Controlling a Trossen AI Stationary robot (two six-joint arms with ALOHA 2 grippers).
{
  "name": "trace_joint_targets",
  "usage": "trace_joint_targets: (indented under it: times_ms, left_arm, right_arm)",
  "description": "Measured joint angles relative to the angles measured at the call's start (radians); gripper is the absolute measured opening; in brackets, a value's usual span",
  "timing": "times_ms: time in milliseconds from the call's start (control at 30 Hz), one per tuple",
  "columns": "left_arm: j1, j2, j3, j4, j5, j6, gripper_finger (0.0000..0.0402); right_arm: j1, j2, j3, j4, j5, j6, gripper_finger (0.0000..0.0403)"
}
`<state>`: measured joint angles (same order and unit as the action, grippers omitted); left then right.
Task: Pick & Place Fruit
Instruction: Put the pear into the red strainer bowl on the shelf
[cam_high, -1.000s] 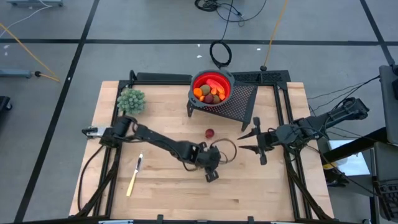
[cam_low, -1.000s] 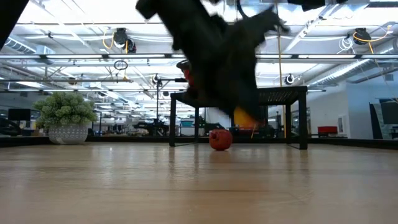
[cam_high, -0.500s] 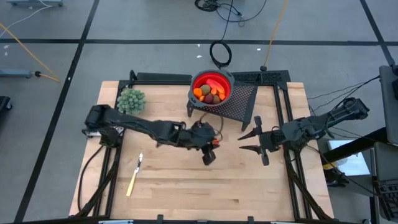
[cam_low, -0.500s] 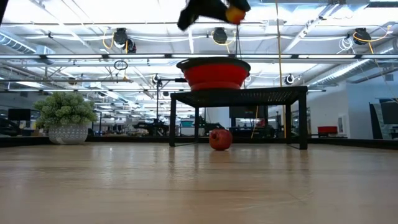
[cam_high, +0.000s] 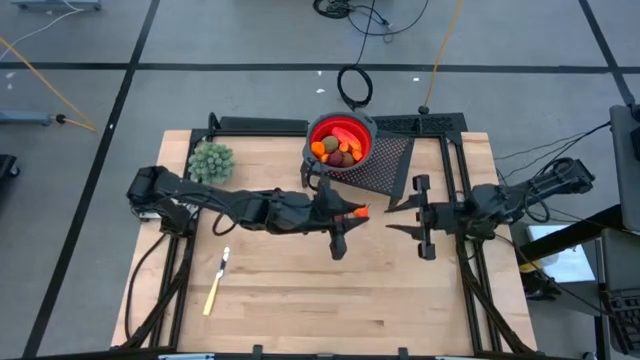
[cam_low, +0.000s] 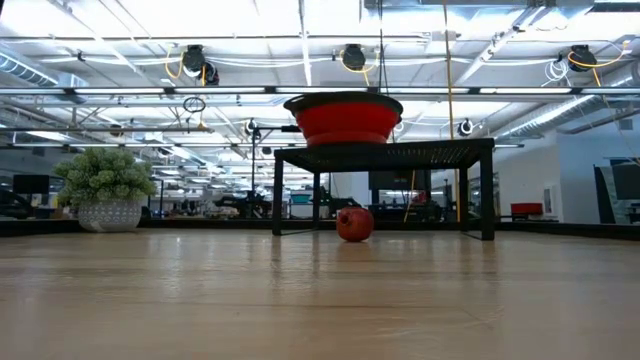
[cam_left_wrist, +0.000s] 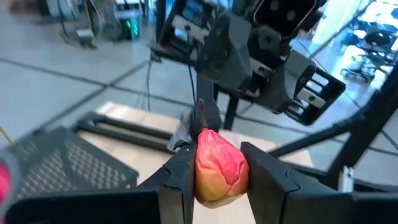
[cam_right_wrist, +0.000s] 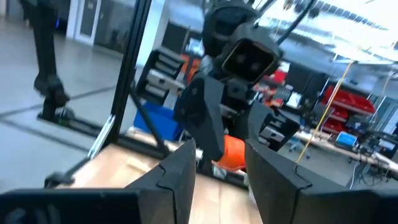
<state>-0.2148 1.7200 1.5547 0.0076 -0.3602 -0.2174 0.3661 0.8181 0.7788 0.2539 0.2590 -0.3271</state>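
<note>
My left claw (cam_high: 352, 212) is clamped on a red-orange-yellow fruit (cam_left_wrist: 219, 167), held in the air above the middle of the desk (cam_high: 280, 300), just short of the black mesh stand (cam_high: 385, 165) at the far edge. On that stand sits the red bowl (cam_high: 341, 126), with other fruit pieces (cam_high: 339, 150) in it. One dark red ball (cam_low: 354, 224) lies on the desk in front of the stand. My right claw (cam_high: 396, 218) hovers toward the right edge, fingers apart, holding nothing.

Open-plan lab, ceiling trusses (cam_low: 150, 92), desks
</note>
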Motion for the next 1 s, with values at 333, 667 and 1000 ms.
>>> trace_joint_targets:
  times_ms: [333, 667, 1000]
  left_arm:
    - [-0.024, 0.0, 0.0, 0.093, -0.086, 0.125, 0.0106]
    - [-0.022, 0.0, 0.0, 0.098, -0.115, 0.145, 0.0106]
    - [-0.023, 0.0, 0.0, 0.099, -0.115, 0.163, 0.0106]
  right_arm:
    - [-0.095, 0.038, 0.0, 0.157, -0.085, 0.147, 0.0163]
    - [-0.181, 0.095, 0.0, 0.258, -0.16, 0.198, 0.0193]
    - [-0.277, 0.168, 0.0, 0.318, -0.289, 0.353, 0.0187]
